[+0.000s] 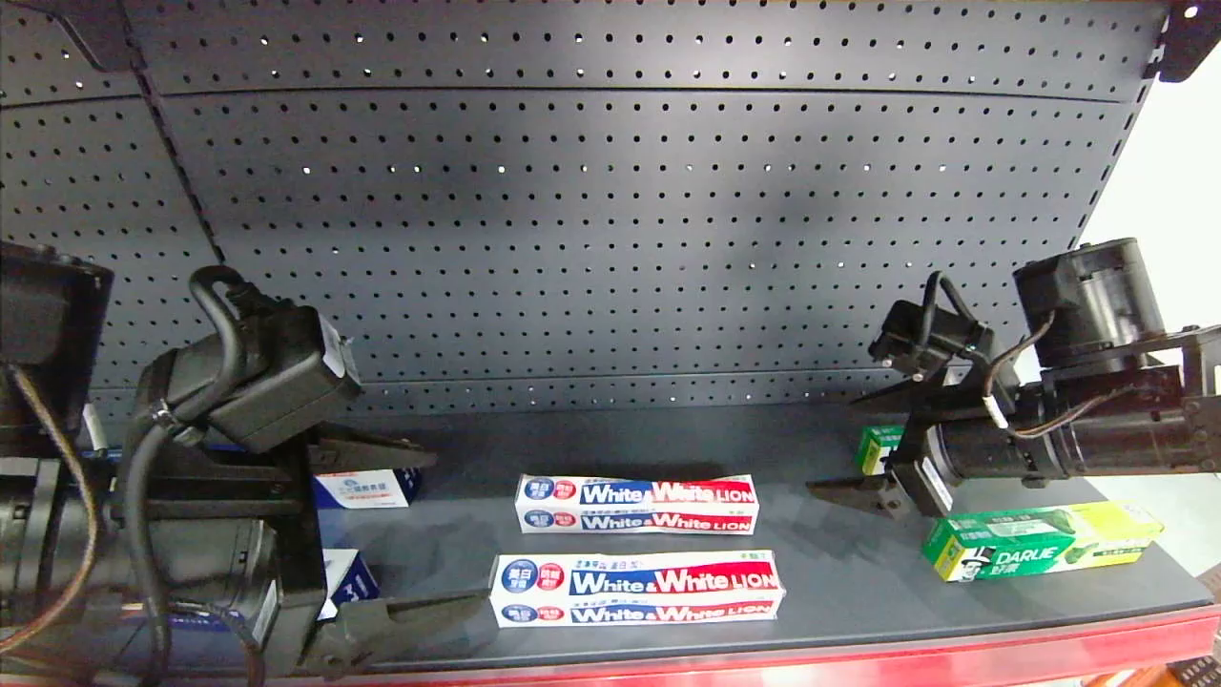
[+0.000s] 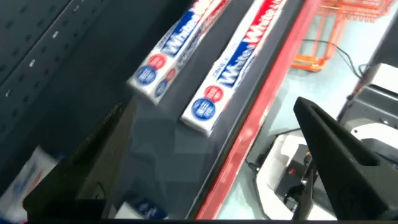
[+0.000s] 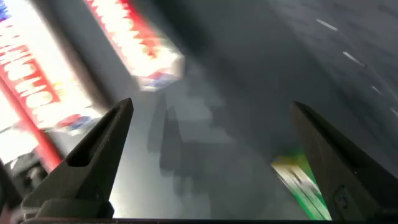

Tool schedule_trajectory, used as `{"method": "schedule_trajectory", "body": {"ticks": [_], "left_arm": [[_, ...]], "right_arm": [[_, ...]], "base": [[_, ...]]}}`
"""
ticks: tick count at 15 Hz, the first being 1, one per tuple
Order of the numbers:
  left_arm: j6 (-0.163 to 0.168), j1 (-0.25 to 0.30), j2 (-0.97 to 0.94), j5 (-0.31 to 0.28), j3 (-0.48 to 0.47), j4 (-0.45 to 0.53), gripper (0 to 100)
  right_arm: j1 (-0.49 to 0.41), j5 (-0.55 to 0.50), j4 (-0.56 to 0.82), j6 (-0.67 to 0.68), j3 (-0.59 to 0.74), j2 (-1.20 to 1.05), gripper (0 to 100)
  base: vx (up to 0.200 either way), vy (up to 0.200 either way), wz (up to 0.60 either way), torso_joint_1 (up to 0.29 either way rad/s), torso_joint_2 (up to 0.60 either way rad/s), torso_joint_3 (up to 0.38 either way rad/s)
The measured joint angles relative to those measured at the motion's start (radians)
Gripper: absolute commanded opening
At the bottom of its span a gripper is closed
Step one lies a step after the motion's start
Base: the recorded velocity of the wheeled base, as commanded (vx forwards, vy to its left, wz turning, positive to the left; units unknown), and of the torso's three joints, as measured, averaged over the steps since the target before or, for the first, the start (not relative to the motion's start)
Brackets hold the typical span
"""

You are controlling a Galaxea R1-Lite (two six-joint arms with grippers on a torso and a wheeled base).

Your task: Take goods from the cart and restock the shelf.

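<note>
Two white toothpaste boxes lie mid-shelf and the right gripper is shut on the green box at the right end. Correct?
No. The head view shows the right gripper open and empty, with the green box lying on the shelf nearby. The white toothpaste boxes do lie mid-shelf.

Dark grey shelf (image 1: 839,572), red along its front lip. Behind the shelf, dark pegboard (image 1: 610,239) with a regular hole grid. Mid-shelf, 2 white toothpaste boxes (image 1: 636,503) banded blue and red. Right end of shelf, green-and-yellow box (image 1: 1040,539).

Ahead of me I see a dark perforated back panel (image 1: 610,239). Past its right edge I get bright white light (image 1: 1178,162). The floor (image 2: 323,81) below looks pale.
</note>
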Motion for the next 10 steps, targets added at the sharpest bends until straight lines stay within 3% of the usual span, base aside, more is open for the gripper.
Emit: {"method": "schedule_trajectory", "body": {"ticks": [3,6,10], "left_arm": [[-0.041,0.003,-0.048,0.078,0.024,-0.011,100],[-0.058,0.005,-0.100,0.160,0.101,-0.127,100],[-0.169,0.005,-0.148,0.287,0.231,-0.299,100]], "right_arm": [[-0.022,-0.043,-0.053,0.048,0.034,-0.066,100],[-0.029,-0.135,-0.182,0.107,0.105,-0.118,100],[-0.039,-0.190,-0.200,0.174,0.183,-0.191,100]], "base": [[0.000,0.000,0.00,0.000,0.00,0.000],[0.000,0.000,0.00,0.000,0.00,0.000],[0.000,0.000,0.00,0.000,0.00,0.000]]}}
